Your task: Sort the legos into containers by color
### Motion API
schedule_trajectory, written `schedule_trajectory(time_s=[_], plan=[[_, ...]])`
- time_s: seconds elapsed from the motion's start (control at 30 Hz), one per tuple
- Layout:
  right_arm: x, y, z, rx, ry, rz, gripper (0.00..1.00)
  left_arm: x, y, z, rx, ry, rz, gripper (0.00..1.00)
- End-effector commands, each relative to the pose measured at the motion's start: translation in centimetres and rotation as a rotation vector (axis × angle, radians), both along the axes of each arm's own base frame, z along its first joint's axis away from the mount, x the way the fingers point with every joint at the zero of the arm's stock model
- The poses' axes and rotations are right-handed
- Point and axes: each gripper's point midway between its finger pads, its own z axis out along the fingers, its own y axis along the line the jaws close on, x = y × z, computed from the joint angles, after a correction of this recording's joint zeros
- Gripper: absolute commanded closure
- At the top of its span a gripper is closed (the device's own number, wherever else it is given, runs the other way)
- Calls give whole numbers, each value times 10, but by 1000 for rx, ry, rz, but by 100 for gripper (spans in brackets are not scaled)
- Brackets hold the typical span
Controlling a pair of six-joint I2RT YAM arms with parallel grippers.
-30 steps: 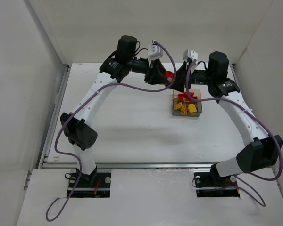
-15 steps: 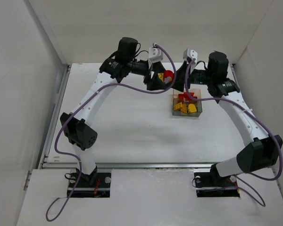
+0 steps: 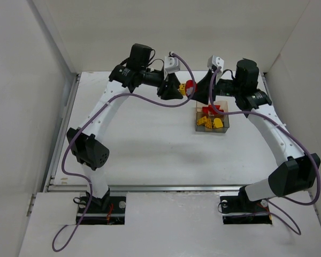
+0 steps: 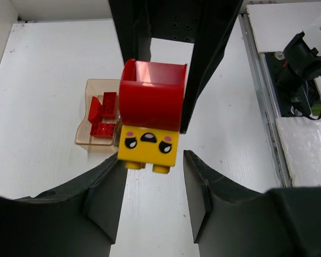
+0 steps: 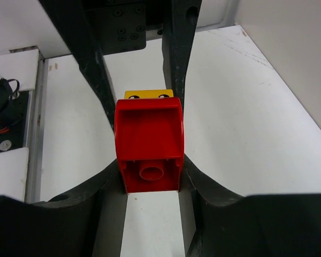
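One red lego (image 5: 148, 144), joined to one yellow face lego (image 4: 147, 147), hangs in the air near the two containers (image 3: 227, 126). My right gripper (image 5: 150, 165) is clamped on the red lego. My left gripper (image 4: 151, 159) closely flanks the yellow face lego; I cannot tell whether it grips. Three red bricks (image 4: 102, 115) lie in the tan tray (image 4: 81, 140).

Bench (image 3: 150, 155): white, matte, evenly lit. Walls (image 3: 21, 96): plain white, enclosing left, rear and right. Metal rail (image 3: 150, 187) along near edge.
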Motion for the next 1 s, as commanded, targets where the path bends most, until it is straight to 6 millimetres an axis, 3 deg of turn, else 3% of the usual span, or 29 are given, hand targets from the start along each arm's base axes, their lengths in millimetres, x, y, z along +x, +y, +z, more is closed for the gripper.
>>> schedule_trajectory(time_s=[0.0, 0.1, 0.23, 0.3, 0.33, 0.43, 0.6, 0.67, 0.7, 0.73, 0.8, 0.83, 0.87, 0.97], plan=[[-5, 0, 17, 20, -71, 21, 100, -27, -6, 36, -64, -65, -70, 57], [-5, 0, 17, 20, -71, 21, 100, -27, -6, 36, -64, -65, -71, 48], [-8, -1, 20, 22, -80, 21, 100, -28, -7, 40, -72, -71, -79, 49], [-8, -1, 20, 22, -80, 21, 100, -28, -7, 40, -72, -71, -79, 59], [-8, -1, 20, 22, -80, 21, 100, -28, -7, 40, -72, -71, -79, 77], [-6, -1, 16, 18, -71, 12, 100, -28, -7, 40, -72, -71, -79, 98], [8, -7, 9, -2, -45, -82, 100, -24, -6, 38, -59, -67, -51, 100], [25, -20, -4, -35, 1, -204, 100, -11, -3, 25, -14, -70, 16, 100], [44, -41, -4, -61, -10, -352, 100, -8, -1, 18, 10, -57, 39, 100], [52, -52, -16, -72, 26, -418, 100, -3, 3, 3, 42, -39, 60, 100], [60, -77, -14, -50, 45, -517, 100, 2, 13, -15, 81, -9, 93, 100], [65, -99, -13, -43, 50, -573, 100, 3, 19, -21, 95, -6, 105, 100], [68, -108, -19, -45, 58, -595, 100, 8, 26, -43, 130, 28, 124, 100], [66, -115, -24, -57, 48, -590, 100, 10, 35, -67, 177, 77, 164, 100]])
